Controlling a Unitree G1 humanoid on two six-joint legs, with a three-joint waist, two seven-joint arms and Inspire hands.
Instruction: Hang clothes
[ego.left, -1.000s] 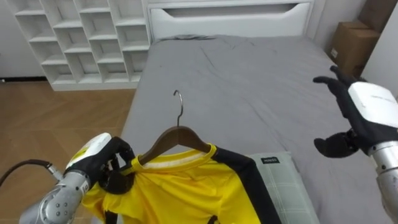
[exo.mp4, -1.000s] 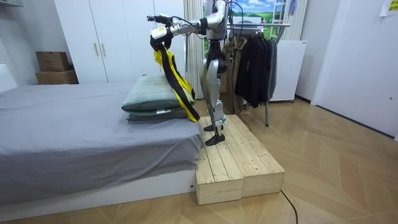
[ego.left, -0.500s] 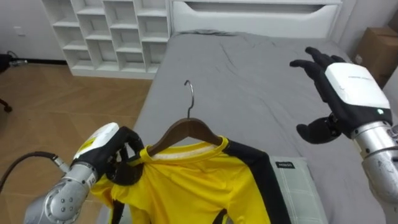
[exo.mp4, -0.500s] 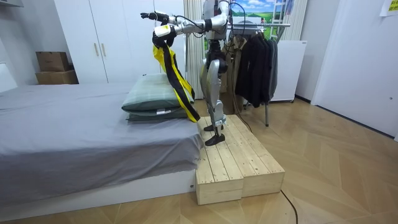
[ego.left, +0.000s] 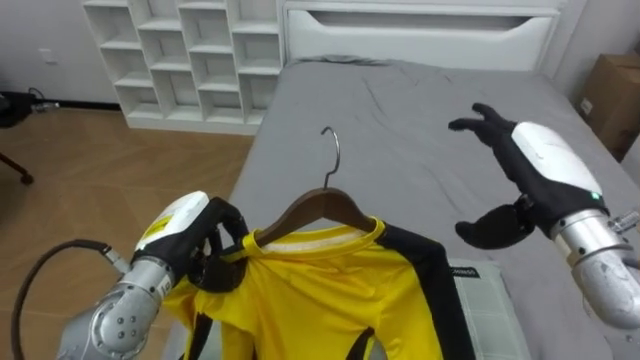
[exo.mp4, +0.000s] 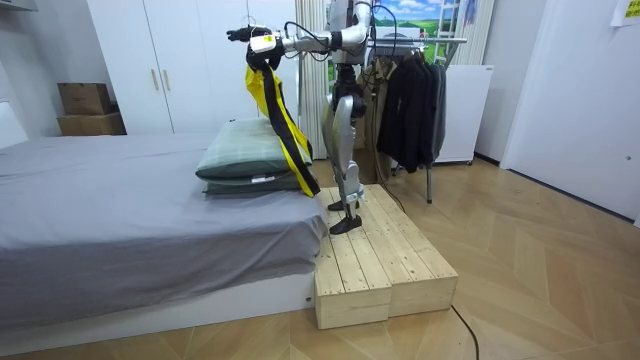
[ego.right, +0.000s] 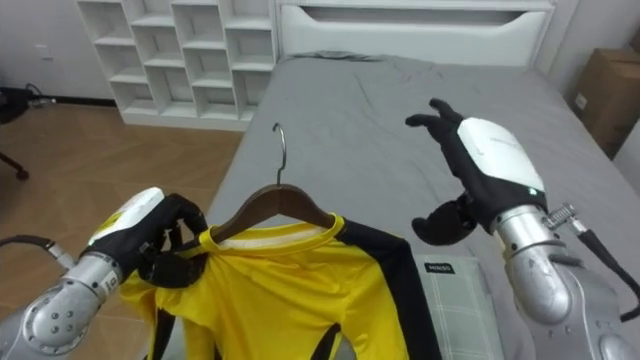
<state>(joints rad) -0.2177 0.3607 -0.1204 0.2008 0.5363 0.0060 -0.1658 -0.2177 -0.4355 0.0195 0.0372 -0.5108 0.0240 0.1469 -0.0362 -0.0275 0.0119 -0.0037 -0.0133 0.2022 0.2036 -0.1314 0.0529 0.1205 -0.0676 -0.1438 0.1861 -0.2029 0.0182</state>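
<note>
A yellow shirt with black side panels (ego.left: 320, 290) (ego.right: 270, 290) hangs on a brown wooden hanger (ego.left: 318, 207) (ego.right: 268, 205) whose metal hook points up. My left hand (ego.left: 205, 250) (ego.right: 160, 245) is shut on the hanger's left end and the shirt's shoulder, holding both up over the bed. My right hand (ego.left: 530, 175) (ego.right: 485, 165) is open in the air to the right of the hanger, apart from it. In the room view I stand on a wooden platform (exo.mp4: 375, 255) by the bed with the shirt (exo.mp4: 275, 110) held up in front of me.
A grey bed (ego.left: 420, 110) lies below with a white headboard (ego.left: 420, 25). A green checked pillow (ego.left: 490, 315) lies under the shirt. White cube shelves (ego.left: 180, 50) stand at the left, a cardboard box (ego.left: 610, 85) at the right. A rack of dark clothes (exo.mp4: 415, 100) stands behind me.
The camera has shifted, so the whole scene slid right. My right hand has moved closer to the hanger. My left hand keeps its hold on the hanger.
</note>
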